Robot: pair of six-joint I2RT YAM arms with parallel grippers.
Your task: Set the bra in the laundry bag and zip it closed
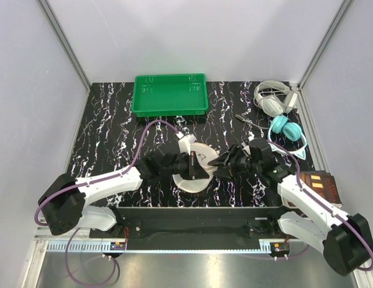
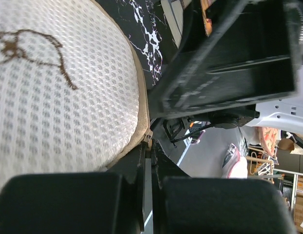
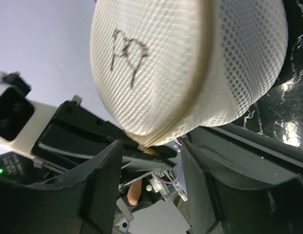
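Step in hand, by my judgement: closing. The bra is showing in no view, so I am treating it as already inside the laundry bag (image 1: 201, 155), though the mesh is not letting me confirm this. The bag is sitting at the middle of the table (image 1: 114, 132), between both arms.

My left gripper (image 2: 147, 168) is clenching the bag's tan rim seam, fingers nearly touching. My right gripper (image 3: 151, 161) is standing released, its fingers straddling the rim tip without pinching it.

The next move is calling for the right fingers to close on the zipper pull, which I cannot pick out clearly, and draw it along the rim while the left anchors.

The green tray (image 1: 169, 112), white headphones (image 1: 272, 102) and teal headphones (image 1: 285, 127) are lying well apart, obstructing nothing. The two grippers crowding each other is the main hazard.
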